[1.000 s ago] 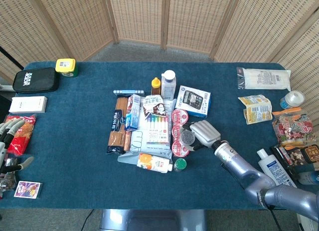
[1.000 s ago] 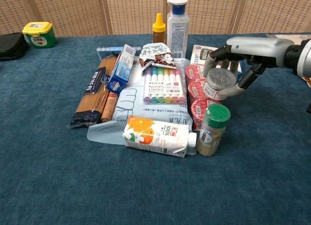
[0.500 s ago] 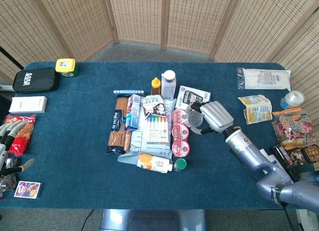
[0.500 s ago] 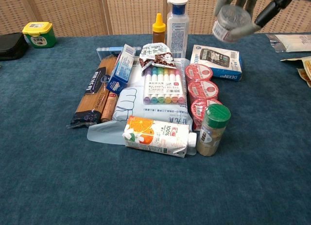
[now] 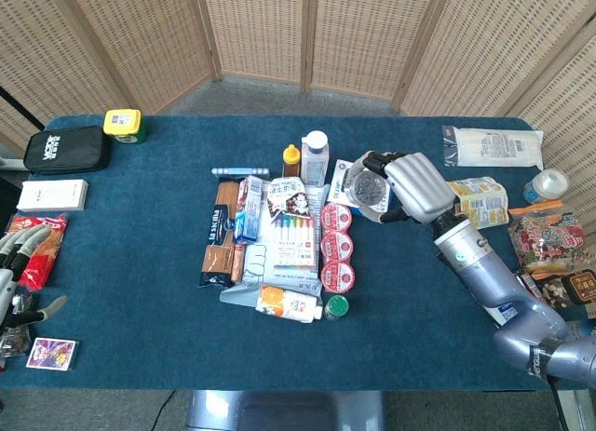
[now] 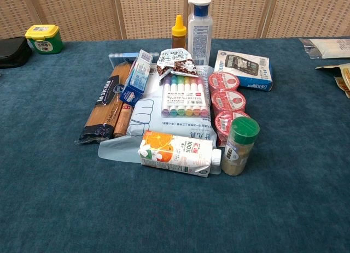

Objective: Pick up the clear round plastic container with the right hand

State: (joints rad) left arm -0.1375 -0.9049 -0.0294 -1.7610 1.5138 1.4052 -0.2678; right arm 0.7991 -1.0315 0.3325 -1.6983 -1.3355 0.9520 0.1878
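The right hand (image 5: 406,189) grips the clear round container (image 5: 365,187) above the table (image 5: 140,226), so the pickup appears essentially complete.

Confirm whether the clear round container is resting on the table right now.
No: in the head view the right hand holds the clear round container up above the boxed calculator.

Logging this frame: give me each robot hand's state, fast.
Left robot hand: open, holding nothing, at the table's left edge.
Right robot hand: holding the clear round plastic container, lifted above the table.
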